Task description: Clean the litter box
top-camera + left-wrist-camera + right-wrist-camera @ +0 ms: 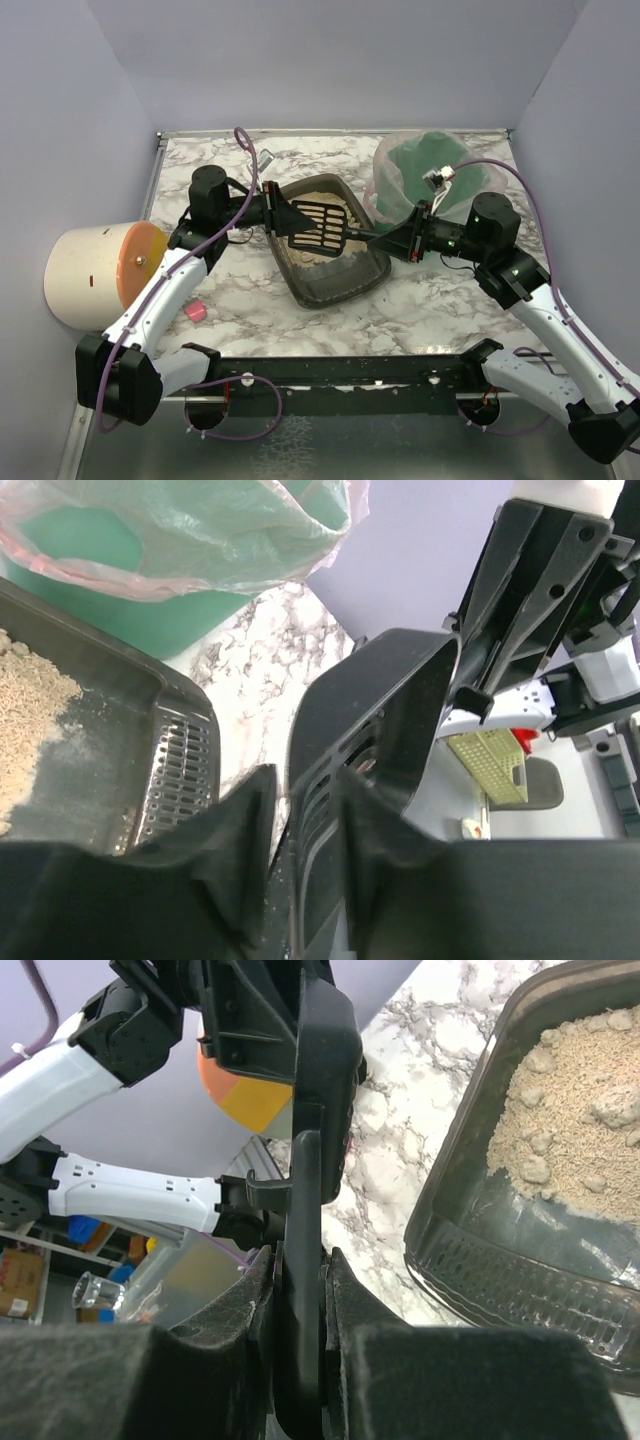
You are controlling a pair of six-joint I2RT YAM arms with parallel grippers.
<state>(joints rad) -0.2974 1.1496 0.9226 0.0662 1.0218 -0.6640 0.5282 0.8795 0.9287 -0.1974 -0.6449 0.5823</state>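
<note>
- The litter box [338,282] was seen at the middle of the marble table [450,305], set askew, with its beige litter [318,192] heaped toward the far end and the near end mostly bare.
- The black slotted scoop [322,226] was held across the box, probably so that anything shaken loose would drop back in.
- The scoop's handle was pinched from the right by the right gripper [392,238], its jaws closed hard on it.
- The scoop's other end was straddled by the left gripper [274,212], jaws narrow. Whether it was truly gripped could not be told, and a handover or a steadying touch was judged likely.
- The bag-lined green bucket [432,168] was stood just beside the box's far right corner, close by for dumping.
- No brand, label or writing could be read anywhere.
</note>
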